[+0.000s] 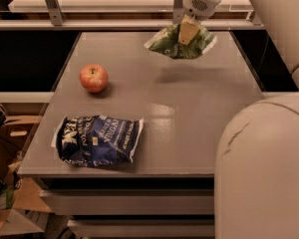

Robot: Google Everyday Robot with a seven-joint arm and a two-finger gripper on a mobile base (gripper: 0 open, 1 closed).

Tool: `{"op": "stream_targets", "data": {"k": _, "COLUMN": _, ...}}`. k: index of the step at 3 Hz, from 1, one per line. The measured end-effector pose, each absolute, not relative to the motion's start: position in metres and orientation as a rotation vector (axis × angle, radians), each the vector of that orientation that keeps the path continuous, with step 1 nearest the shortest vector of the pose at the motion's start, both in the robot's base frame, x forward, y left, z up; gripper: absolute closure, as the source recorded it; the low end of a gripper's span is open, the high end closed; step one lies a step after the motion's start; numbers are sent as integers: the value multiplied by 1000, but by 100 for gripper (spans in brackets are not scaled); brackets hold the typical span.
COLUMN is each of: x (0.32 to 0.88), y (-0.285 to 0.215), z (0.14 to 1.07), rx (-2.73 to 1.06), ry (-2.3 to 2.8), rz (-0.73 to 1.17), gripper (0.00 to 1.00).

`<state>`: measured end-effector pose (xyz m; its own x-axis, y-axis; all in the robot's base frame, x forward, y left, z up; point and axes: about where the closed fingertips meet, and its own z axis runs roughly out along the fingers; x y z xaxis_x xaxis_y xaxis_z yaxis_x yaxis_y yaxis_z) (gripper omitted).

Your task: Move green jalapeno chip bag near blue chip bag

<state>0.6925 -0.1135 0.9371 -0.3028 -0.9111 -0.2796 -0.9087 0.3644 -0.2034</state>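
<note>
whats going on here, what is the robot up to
The robot's tool, over the far right of the table, is shut on the green jalapeno chip bag and holds it well above the surface. The blue chip bag lies flat at the near left, well apart from it. An apple sits on the left side.

- Your gripper [188,33] grips the green jalapeno chip bag [164,43] above the table's [189,113] far right.
- The apple [93,77] sits mid-left.
- The blue chip bag [97,139] lies front-left, well apart from both.
</note>
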Motion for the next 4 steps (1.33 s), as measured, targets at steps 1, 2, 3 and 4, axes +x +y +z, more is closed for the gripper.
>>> {"op": "stream_targets", "data": {"k": 1, "x": 676, "y": -79, "z": 964, "rx": -1684, "ry": 2169, "rz": 23, "gripper": 100}}
{"op": "stream_targets", "data": {"k": 2, "x": 679, "y": -77, "z": 963, "rx": -1679, "ry": 2162, "rz": 21, "gripper": 100}}
{"op": "stream_targets", "data": {"k": 3, "x": 666, "y": -68, "z": 952, "rx": -1750, "ry": 2146, "rz": 38, "gripper": 100}}
{"op": "stream_targets", "data": {"k": 4, "x": 638, "y": -62, "z": 945, "rx": -1798, "ry": 2131, "rz": 61, "gripper": 100}}
